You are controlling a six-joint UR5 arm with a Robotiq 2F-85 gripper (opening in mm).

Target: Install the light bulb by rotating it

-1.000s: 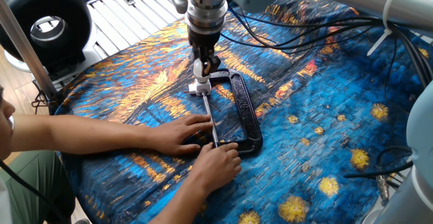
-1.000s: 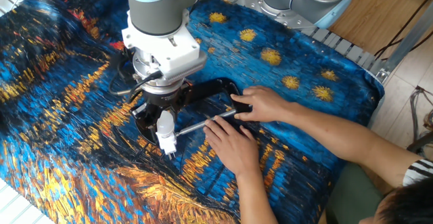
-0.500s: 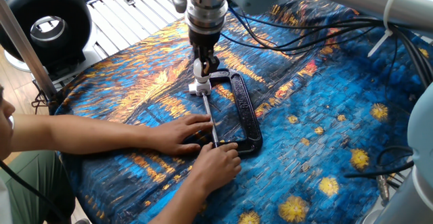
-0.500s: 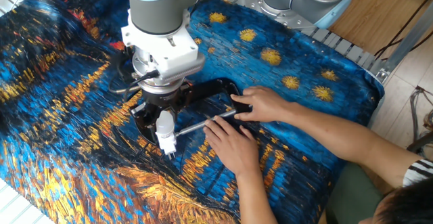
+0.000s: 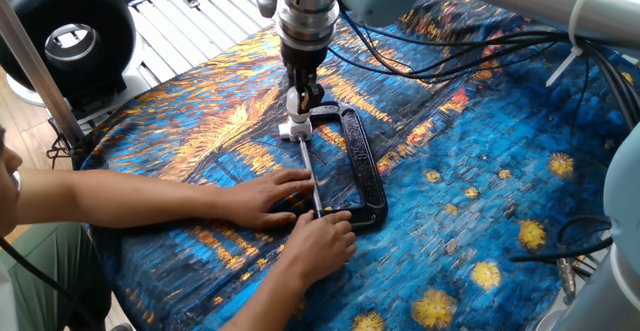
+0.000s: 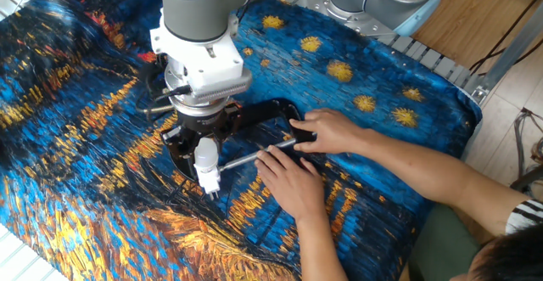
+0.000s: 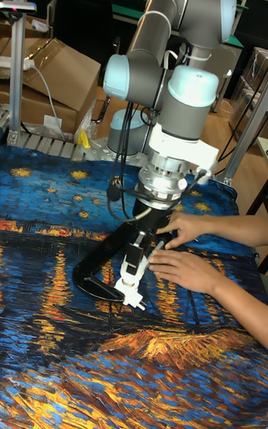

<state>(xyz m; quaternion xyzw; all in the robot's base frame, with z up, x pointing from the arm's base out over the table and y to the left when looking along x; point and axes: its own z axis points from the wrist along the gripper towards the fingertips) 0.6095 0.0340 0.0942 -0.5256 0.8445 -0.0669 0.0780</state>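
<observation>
1. Gripper [image 6: 206, 138] points straight down over the near end of the black C-clamp [image 5: 362, 166]. Its dark fingers [image 5: 314, 89] sit on either side of the light bulb [image 5: 294, 101] and are closed on it.
2. Light bulb: white, upright, seated on top of the white socket base [image 5: 294, 128]. In the other fixed view the bulb [image 6: 205, 153] sits directly over the base [image 6: 209, 179]; in the tall fixed view the bulb [image 7: 135, 267] is largely hidden behind the fingers, so contact cannot be confirmed there.
3. Socket base sits at the end of the clamp's metal screw rod [image 5: 311, 177], just beside the clamp frame.
4. Clamp lies flat on the blue-and-orange painted cloth [image 5: 480, 201] that covers the table.
5. Person's two hands press on the clamp: one hand [image 5: 268, 197] flat beside the rod, the other hand [image 5: 318, 243] at the clamp's far end. Both are close to the gripper.
6. Black ring-shaped fan [image 5: 68, 37] stands at the table's back corner.
</observation>
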